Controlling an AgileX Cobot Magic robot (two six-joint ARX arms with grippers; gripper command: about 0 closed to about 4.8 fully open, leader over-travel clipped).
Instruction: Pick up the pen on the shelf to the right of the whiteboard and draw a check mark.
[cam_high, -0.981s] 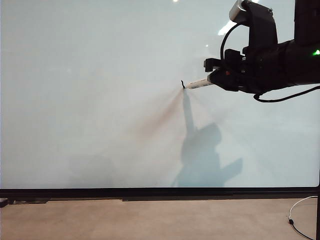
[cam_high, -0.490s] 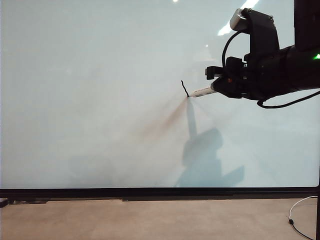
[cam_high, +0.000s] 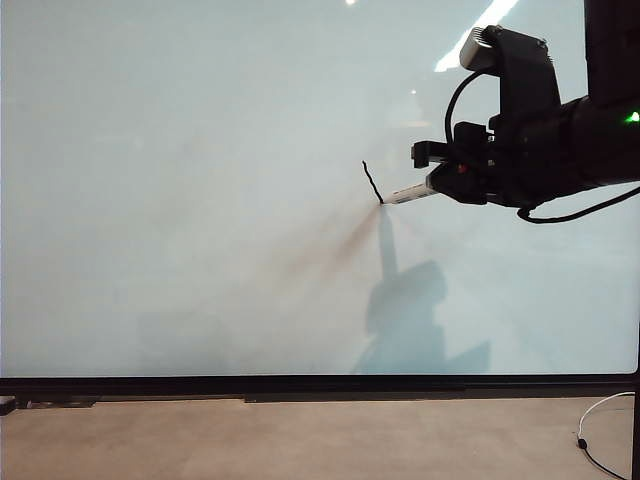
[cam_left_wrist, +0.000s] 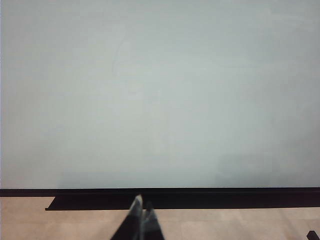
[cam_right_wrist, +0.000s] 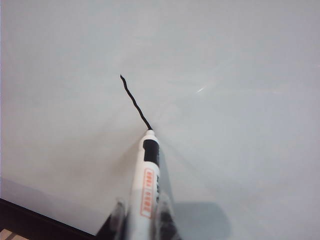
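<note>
Landmark: the large glossy white whiteboard (cam_high: 200, 200), black frame along its lower edge.

Exterior view: black right gripper (cam_high: 432, 180) reaches in from the board's right side, up near its upper right part. It pinches the slim white-barrelled pen (cam_high: 405, 194), which slants down toward the board; the tip touches the surface at the lower end of a short thin black line, the check mark (cam_high: 372, 182), so far one downward stroke. The arm's grey shadow falls on the board below the pen. A white cable (cam_high: 600, 415) lies on the tan floor under the board's lower right corner. The left arm does not appear here.

Right wrist view: adds close detail. The pen (cam_right_wrist: 145, 187) shows a red-printed label and a black collar behind the tip; the fingers (cam_right_wrist: 119, 220) clamp both sides of the barrel. The stroke (cam_right_wrist: 135, 101) runs wobbly away from the tip.

Left wrist view: the only one showing the left gripper (cam_left_wrist: 141, 220), low before the board's bottom frame (cam_left_wrist: 200, 192), fingertips pressed together, holding nothing. Board here is blank.
</note>
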